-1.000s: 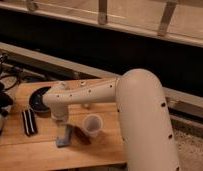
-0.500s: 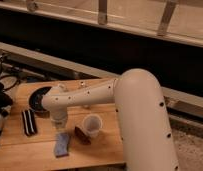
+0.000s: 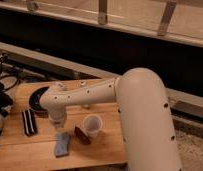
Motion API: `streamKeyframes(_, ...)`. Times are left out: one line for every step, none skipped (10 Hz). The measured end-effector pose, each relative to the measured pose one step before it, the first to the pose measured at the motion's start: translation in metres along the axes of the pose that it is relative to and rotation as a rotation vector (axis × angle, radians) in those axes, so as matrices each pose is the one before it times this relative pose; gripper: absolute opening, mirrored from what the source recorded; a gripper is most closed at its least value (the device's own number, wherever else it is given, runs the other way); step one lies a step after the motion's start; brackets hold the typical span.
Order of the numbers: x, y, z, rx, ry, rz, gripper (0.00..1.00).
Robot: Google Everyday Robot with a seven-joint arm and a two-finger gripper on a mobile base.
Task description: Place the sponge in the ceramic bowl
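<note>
The blue-grey sponge point(image 3: 61, 144) lies flat on the wooden table near its front edge. My gripper point(image 3: 58, 128) points down just above the sponge's far end, at the tip of the white arm that reaches in from the right. The dark ceramic bowl point(image 3: 37, 98) sits at the back left of the table, and the arm's wrist hides its right part. The bowl lies behind and to the left of the gripper.
A translucent white cup point(image 3: 92, 125) stands right of the gripper, with a small reddish-brown object point(image 3: 81, 135) at its foot. A black striped block point(image 3: 29, 121) lies left of the gripper. Dark cables and equipment point(image 3: 2, 95) crowd the table's left edge.
The wrist has shifted a little to the left and the gripper no longer covers the sponge, which now shows in full on the table in front of it.
</note>
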Motion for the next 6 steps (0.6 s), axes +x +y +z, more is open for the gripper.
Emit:
streamKeyframes(0.00175,-0.00045,0.00045,0.00107,0.00505,-0.00199,0.26)
streamKeyframes(-0.00825,0.00045,0.00105,0.00327,0.00473,-0.0188,0.4)
streamKeyframes(-0.00539,0.00078,-0.00104,-0.00232,0.00248,-0.00918,0.47)
streamKeyframes(-0.00218,0.00132,-0.00195,-0.00567,0.00305,-0.00399,0.56)
streamKeyframes(0.00071,0.00395,0.00165,-0.01157,0.00226,-0.00082,0.68)
streamKeyframes(-0.00082,0.00495,0.00189,-0.01036,0.0049,-0.00586,0.77)
